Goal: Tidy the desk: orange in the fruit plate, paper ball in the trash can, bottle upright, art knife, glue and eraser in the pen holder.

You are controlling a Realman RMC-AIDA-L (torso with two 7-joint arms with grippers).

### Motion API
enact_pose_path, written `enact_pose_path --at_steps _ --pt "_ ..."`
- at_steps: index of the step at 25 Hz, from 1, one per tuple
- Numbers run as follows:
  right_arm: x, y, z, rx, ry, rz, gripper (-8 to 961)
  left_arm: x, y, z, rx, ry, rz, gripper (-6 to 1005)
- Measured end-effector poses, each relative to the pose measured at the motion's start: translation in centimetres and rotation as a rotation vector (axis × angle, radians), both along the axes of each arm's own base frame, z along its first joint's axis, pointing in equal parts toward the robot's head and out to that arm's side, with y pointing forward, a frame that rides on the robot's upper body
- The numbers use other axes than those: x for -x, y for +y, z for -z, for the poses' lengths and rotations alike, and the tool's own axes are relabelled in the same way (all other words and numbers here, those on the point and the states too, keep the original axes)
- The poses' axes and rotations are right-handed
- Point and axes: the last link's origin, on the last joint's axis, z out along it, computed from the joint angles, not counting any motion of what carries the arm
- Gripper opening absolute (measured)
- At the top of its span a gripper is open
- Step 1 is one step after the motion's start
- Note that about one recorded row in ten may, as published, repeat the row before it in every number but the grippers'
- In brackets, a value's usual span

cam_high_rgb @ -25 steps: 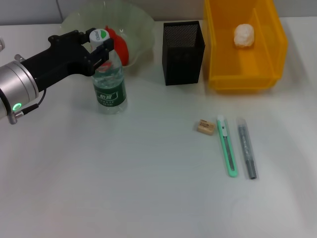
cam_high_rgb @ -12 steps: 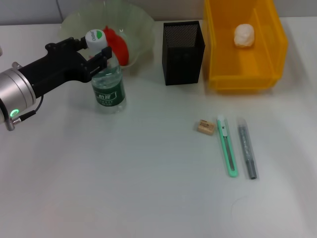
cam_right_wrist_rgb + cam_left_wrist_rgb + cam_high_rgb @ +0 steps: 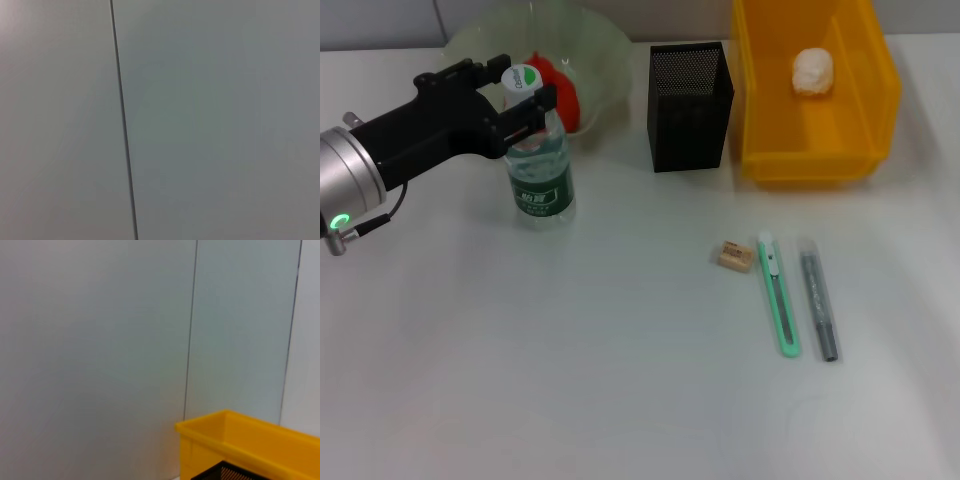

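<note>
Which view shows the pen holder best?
The head view: the whole pen holder stands upright between the fruit plate and the trash can. The left wrist view catches only its mesh rim; the right wrist view shows none of it.

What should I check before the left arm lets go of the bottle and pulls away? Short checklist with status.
1. Small clear plastic water bottle with the dark green label upright on the plain white desk: ok.
2. Left gripper at the bottle's neck, fingers either side of the cap: ok; actual contact: cannot tell.
3. Red-orange orange in the pale green wavy-rimmed fruit plate: ok.
4. Crumpled white paper ball in the bright yellow trash can: ok.
5. Mint-green art knife, grey glue stick and tan eraser in the black mesh pen holder: not ok, all lie on the desk.
6. Right gripper: not in view.
</note>
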Motion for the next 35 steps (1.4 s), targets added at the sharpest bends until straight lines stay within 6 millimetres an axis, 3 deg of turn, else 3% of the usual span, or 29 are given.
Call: enact_pose_path --at_steps 11,17,24,28,35 --pt "0.6 0.2 -0.2 0.016 -0.01 -0.034 707 -0.1 -0.2 -1.2 -0.025 -0.074 0.045 715" --pt "2.6 0.0 -1.4 0.13 -0.101 -0.142 705 1.8 -0.8 -3.1 -0.123 -0.175 0.046 780" --pt "7.1 1.0 -1.7 0.57 -0.3 -0.134 703 3.1 -0.7 -3.1 -0.158 -0.202 0.022 788" --pt "10.3 1.7 0.2 0.85 -0.497 0.043 702 3.4 -0.5 -3.2 -0.172 -0.199 0.018 786" --pt "14.9 1.4 4.2 1.148 -0.771 0.313 702 4.1 -0.4 -4.5 -0.234 -0.185 0.011 784"
